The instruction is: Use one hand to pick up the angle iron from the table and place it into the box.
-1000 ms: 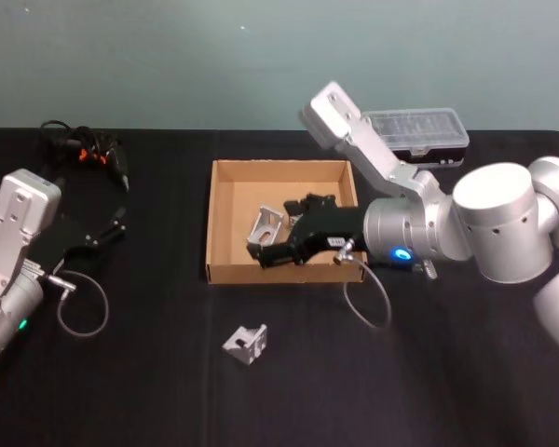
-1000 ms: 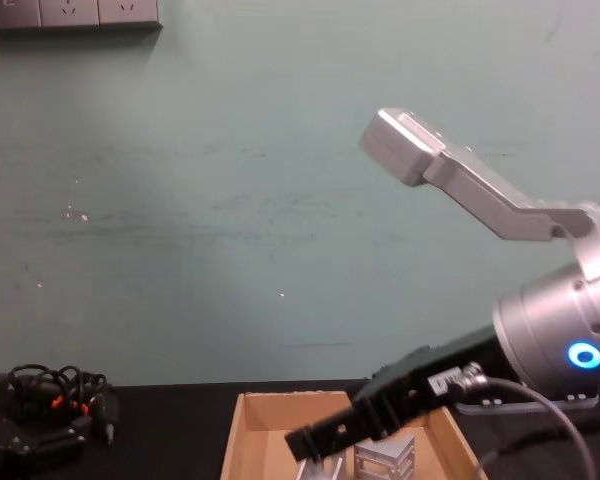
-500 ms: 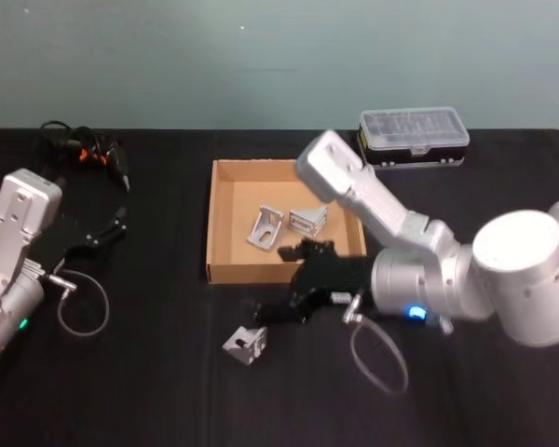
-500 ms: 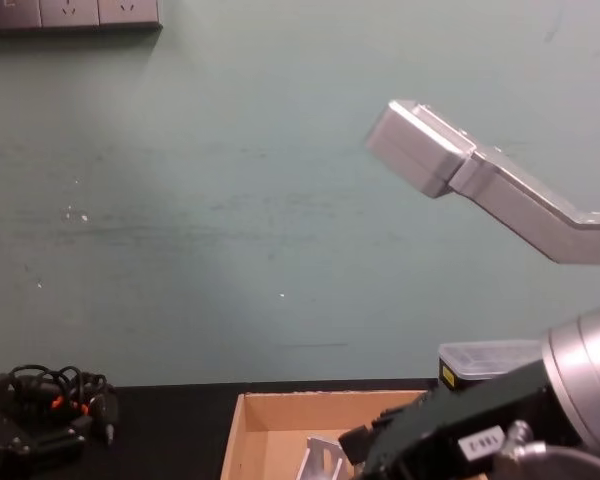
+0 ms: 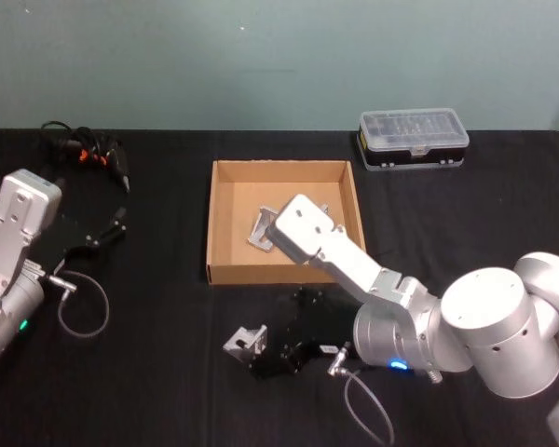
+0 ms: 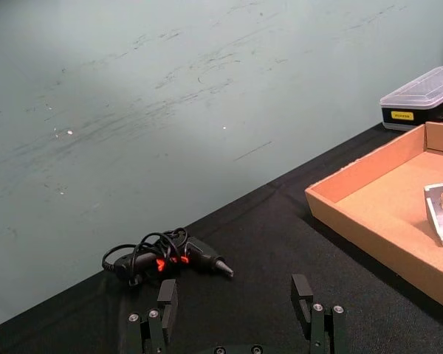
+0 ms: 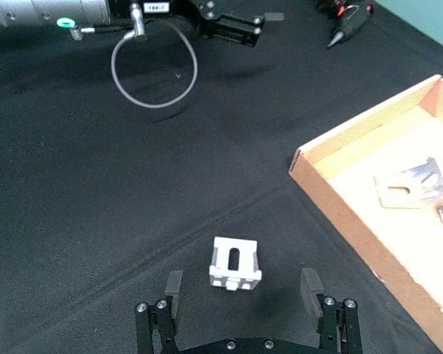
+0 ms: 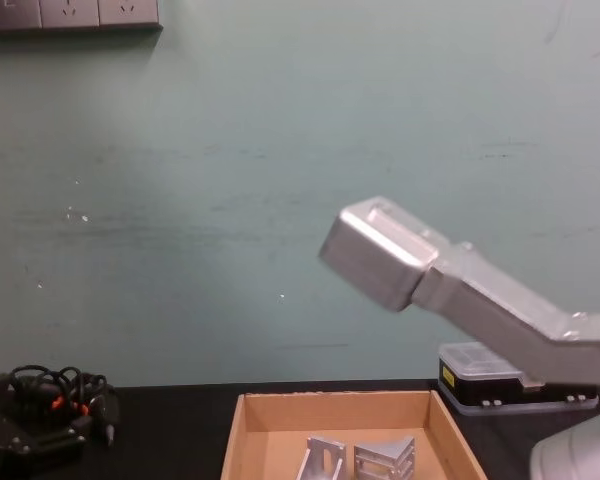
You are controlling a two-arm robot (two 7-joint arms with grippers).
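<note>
Right gripper (image 7: 241, 280) spread wide short of the angle iron (image 7: 235, 264), apparently untouched; 2 brackets (image 7: 407, 184) in the box (image 5: 211, 223); left gripper (image 6: 235, 287) parked, wide

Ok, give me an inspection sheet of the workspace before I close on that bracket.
Surface: black table, flat, no spills seen.
Job's things: one angle iron lies on the table in front of the box; two brackets already lie in the box.
Clutter: clear-lidded case behind the box to the right; black-and-orange tool at the far left.
Grippers: right hand open near the table, fingers short of the angle iron, not gripping; left hand open, parked at the table's left.
Cables: grey loop at the left wrist, another at the right; tool's cord tangled.
Surroundings: teal wall, sockets high on it.
</note>
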